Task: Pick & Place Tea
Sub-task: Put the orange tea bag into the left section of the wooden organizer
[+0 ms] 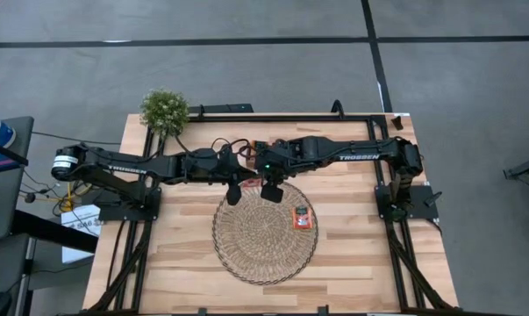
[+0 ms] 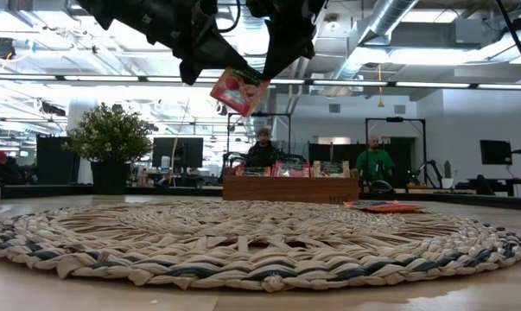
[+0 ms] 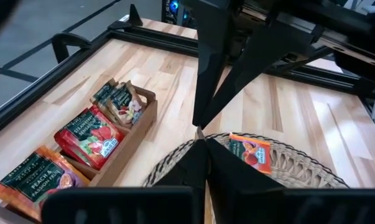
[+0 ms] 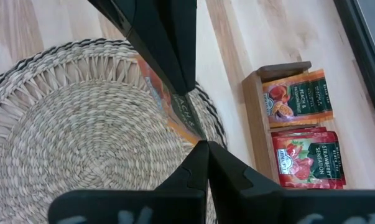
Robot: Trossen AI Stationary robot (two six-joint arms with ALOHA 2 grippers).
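Note:
Both grippers meet tip to tip above the far edge of the round woven mat [image 1: 264, 237]: my left gripper [image 1: 235, 193] and my right gripper [image 1: 270, 190], each shut. A red-orange tea sachet [image 2: 240, 92] hangs between their tips, clear of the mat. Another orange sachet [image 1: 302, 217] lies flat on the right part of the mat. The wooden divided tray [image 3: 132, 127] stands just beyond the mat's far edge with red and orange sachets [image 3: 87, 140] upright in it. In the high view the arms hide the tray. My left gripper [image 3: 199, 138] comes slanting down from the table's left. Its shut fingertips [image 4: 175, 74] lie on the sachet's upper edge [image 2: 231, 76]; its own fingers hide the contact in the left wrist view. My right gripper [image 4: 203, 144] pinches the sachet's other upper corner [image 4: 196, 132] at its fingertips, slanting down from the table's right. The sachet hangs tilted below both grippers, lifted clear of the mat.
A potted plant [image 1: 164, 110] stands at the table's far left corner. Bare wood [image 1: 176, 263] lies left and right of the mat. Dark frame rails [image 1: 404, 254] run along the table's sides. People [image 2: 262, 149] stand in the room behind the table.

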